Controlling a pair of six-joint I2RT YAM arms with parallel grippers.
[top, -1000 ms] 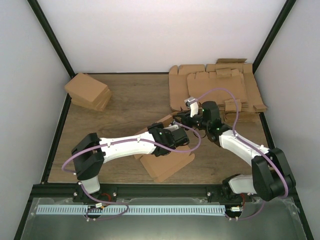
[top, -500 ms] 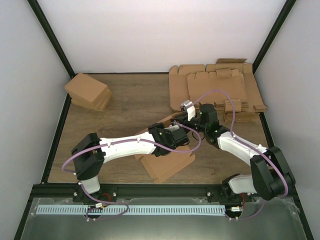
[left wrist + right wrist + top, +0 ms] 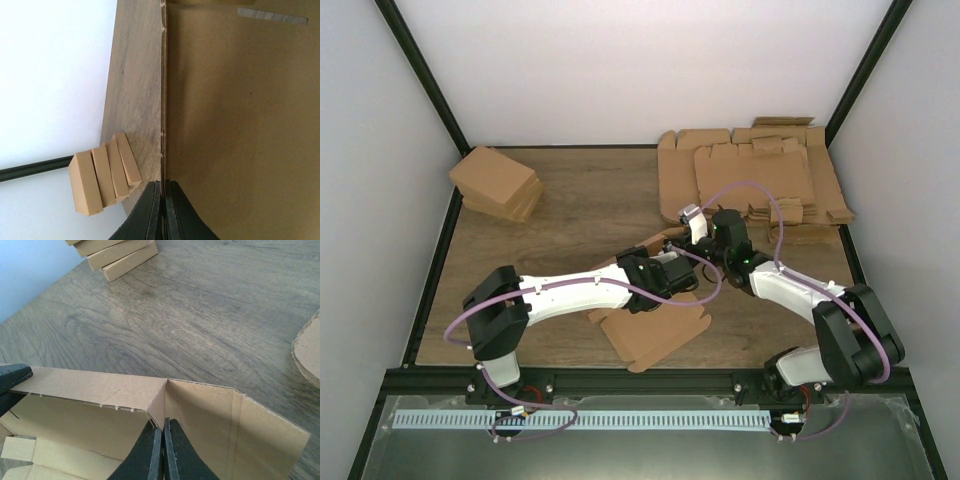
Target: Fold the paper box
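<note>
The paper box (image 3: 655, 330) lies mid-table, brown, partly raised, with its flat flaps toward the near edge. My left gripper (image 3: 665, 272) is shut on the top edge of one upright wall; in the left wrist view the box's panel (image 3: 240, 125) fills the right side and the black fingertips (image 3: 162, 184) pinch its thin edge. My right gripper (image 3: 696, 238) is at the box's far corner. In the right wrist view its jaws (image 3: 162, 424) are shut on the folded corner where two walls (image 3: 100, 387) meet. The left gripper's finger (image 3: 11, 377) shows at the left edge.
A thick pile of flat cardboard sheets (image 3: 760, 175) lies at the back right. A stack of folded cartons (image 3: 498, 185) sits at the back left, also visible as cartons (image 3: 102, 177) and cartons (image 3: 115, 255). A loose cardboard edge (image 3: 307, 347) lies to the right.
My right gripper has moved down a little at the box's far corner and gone from open to shut there. The left gripper has stayed shut on the wall.
</note>
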